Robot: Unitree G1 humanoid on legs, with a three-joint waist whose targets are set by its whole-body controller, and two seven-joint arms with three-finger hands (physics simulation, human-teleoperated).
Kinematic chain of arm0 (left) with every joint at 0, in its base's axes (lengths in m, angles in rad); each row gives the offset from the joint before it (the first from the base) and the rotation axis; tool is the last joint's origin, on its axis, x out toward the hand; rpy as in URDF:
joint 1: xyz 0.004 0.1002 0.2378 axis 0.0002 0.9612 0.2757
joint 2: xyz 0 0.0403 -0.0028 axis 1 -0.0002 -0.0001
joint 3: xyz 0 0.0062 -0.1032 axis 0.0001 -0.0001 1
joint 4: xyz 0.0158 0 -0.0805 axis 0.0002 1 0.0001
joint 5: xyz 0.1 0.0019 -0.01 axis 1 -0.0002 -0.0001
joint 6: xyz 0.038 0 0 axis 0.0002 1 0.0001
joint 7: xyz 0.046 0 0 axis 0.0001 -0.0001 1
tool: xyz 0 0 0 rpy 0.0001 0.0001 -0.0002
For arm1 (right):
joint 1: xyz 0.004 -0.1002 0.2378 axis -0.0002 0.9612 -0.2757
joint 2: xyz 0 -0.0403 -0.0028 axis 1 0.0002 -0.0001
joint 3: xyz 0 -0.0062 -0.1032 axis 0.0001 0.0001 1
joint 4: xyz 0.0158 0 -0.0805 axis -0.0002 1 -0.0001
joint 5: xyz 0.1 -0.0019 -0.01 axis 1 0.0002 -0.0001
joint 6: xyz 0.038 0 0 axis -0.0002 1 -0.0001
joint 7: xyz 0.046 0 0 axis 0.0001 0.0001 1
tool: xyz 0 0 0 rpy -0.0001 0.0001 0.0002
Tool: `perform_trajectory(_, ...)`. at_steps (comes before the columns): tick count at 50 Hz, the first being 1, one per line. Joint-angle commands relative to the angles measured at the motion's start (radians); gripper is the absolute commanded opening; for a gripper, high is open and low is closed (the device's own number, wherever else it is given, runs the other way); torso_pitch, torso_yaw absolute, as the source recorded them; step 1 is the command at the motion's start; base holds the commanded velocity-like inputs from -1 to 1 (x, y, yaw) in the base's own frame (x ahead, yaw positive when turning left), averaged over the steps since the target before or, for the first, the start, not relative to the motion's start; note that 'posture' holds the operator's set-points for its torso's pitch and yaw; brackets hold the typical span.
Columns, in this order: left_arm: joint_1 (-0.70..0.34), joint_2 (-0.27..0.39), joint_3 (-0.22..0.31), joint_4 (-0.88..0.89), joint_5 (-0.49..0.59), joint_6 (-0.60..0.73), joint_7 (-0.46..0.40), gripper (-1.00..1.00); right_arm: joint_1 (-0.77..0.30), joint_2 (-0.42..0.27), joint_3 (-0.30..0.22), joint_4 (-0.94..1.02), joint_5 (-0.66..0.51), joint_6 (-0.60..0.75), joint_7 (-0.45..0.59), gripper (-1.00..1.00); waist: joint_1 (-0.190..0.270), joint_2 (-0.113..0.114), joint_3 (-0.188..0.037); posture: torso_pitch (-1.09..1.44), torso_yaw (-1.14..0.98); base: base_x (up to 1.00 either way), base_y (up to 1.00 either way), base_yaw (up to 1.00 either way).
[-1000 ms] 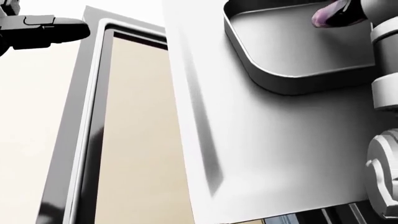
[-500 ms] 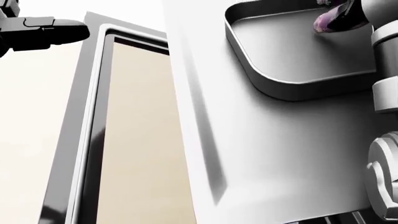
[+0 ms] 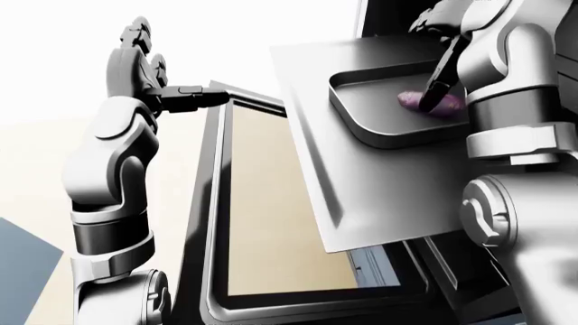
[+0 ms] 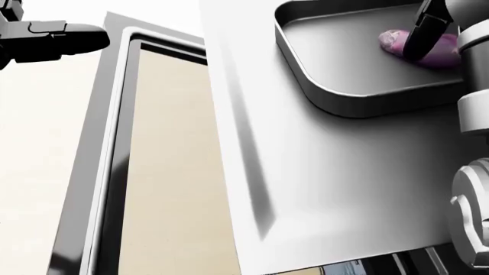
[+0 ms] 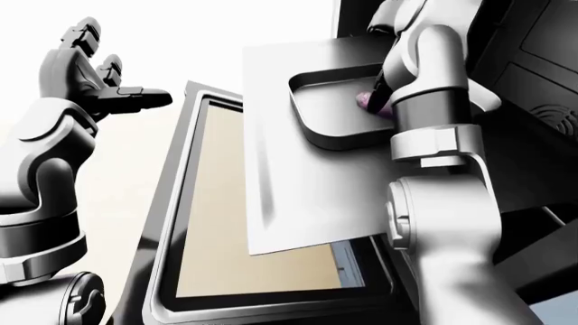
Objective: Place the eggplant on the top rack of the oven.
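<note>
Eggplant, small glossy purple one (image 4: 428, 48), is lying in grey rimmed metal tray (image 3: 379, 132) at 1 o'clock in head view. Right hand (image 3: 442, 88) w/ dark fingers (image 4: 420, 31) is touching it; grip unclear. Left hand (image 3: 149, 91) is hanging open, empty. Judgement: lift fingers straight up, no nudging.

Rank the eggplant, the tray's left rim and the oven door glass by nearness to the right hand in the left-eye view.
1. eggplant: in the tray, directly beneath the right hand.
2. tray's left rim: left of the eggplant.
3. oven door glass: lower left, well away.
</note>
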Motion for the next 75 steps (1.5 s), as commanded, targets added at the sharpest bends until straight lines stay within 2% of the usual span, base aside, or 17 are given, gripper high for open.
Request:
perform_trajectory(1, -0.034, 0.013, 0.009, -0.029, 0.003, -0.032, 0.000, 1.00, -0.049, -0.006, -0.006, -0.022, 0.001, -0.003, -0.033, 1.00, 0.000, -0.001, -0.032, 0.00, 0.00, 0.00, 0.00, 0.00)
perform_trajectory(10, -0.071, 0.026, 0.003, -0.015, 0.013, -0.014, -0.007, 1.00, -0.161, 0.050, -0.042, 0.060, 0.146, 0.114, -0.132, 1.00, 0.000, 0.004, -0.033, 0.00, 0.00, 0.00, 0.00, 0.00)
perform_trajectory(15, -0.107, 0.039, 0.000, 0.001, 0.021, 0.004, -0.014, 1.00, -0.222, 0.092, -0.078, 0.080, 0.308, 0.256, -0.177, 1.00, -0.001, 0.005, -0.031, 0.00, 0.00, 0.00, 0.00, 0.00)
perform_trajectory(26, -0.218, 0.075, -0.013, 0.120, 0.068, -0.003, -0.041, 1.00, -0.261, 0.154, -0.085, 0.033, 0.646, 0.472, -0.323, 1.00, 0.003, 0.005, -0.029, 0.00, 0.00, 0.00, 0.00, 0.00)
perform_trajectory(28, -0.242, 0.087, -0.011, 0.143, 0.076, -0.002, -0.046, 1.00, -0.258, 0.164, -0.091, 0.029, 0.705, 0.484, -0.377, 1.00, 0.003, 0.007, -0.028, 0.00, 0.00, 0.00, 0.00, 0.00)
perform_trajectory(32, -0.287, 0.104, -0.005, 0.198, 0.089, -0.014, -0.052, 1.00, -0.247, 0.167, -0.062, 0.010, 0.784, 0.497, -0.416, 1.00, 0.003, 0.007, -0.028, 0.00, 0.00, 0.00, 0.00, 0.00)
perform_trajectory(34, -0.318, 0.117, -0.004, 0.223, 0.093, -0.012, -0.055, 1.00, -0.248, 0.178, -0.079, 0.000, 0.836, 0.475, -0.467, 1.00, 0.003, 0.007, -0.028, 0.00, 0.00, 0.00, 0.00, 0.00)
perform_trajectory(40, -0.350, 0.132, -0.005, 0.267, 0.103, -0.032, -0.061, 1.00, -0.211, 0.196, -0.051, -0.087, 0.929, 0.478, -0.521, 1.00, 0.004, 0.008, -0.026, 0.00, 0.00, 0.00, 0.00, 0.00)
perform_trajectory(44, -0.371, 0.143, 0.000, 0.250, 0.105, -0.011, -0.053, 1.00, -0.229, 0.197, -0.053, -0.091, 0.980, 0.454, -0.572, 1.00, 0.002, 0.010, -0.027, 0.00, 0.00, 0.00, 0.00, 0.00)
perform_trajectory(53, -0.380, 0.136, 0.002, 0.239, 0.097, -0.051, -0.036, 1.00, -0.224, 0.187, -0.017, -0.128, 1.007, 0.384, -0.615, 1.00, -0.001, 0.008, -0.021, 0.00, 0.00, 0.00, 0.00, 0.00)
perform_trajectory(57, -0.352, 0.116, 0.009, 0.222, 0.086, -0.111, -0.016, 1.00, -0.201, 0.189, 0.008, -0.154, 0.970, 0.295, -0.641, 1.00, -0.001, 0.008, -0.020, 0.00, 0.00, 0.00, 0.00, 0.00)
perform_trajectory(62, -0.368, 0.123, 0.002, 0.218, 0.075, -0.145, -0.010, 1.00, -0.204, 0.191, 0.019, -0.150, 0.921, 0.205, -0.645, 1.00, -0.003, 0.009, -0.022, 0.00, 0.00, 0.00, 0.00, 0.00)
perform_trajectory(75, -0.378, 0.121, 0.011, 0.200, 0.055, -0.250, 0.029, 1.00, -0.223, 0.185, 0.001, -0.127, 0.857, 0.067, -0.655, 1.00, -0.004, 0.007, -0.018, 0.00, 0.00, 0.00, 0.00, 0.00)
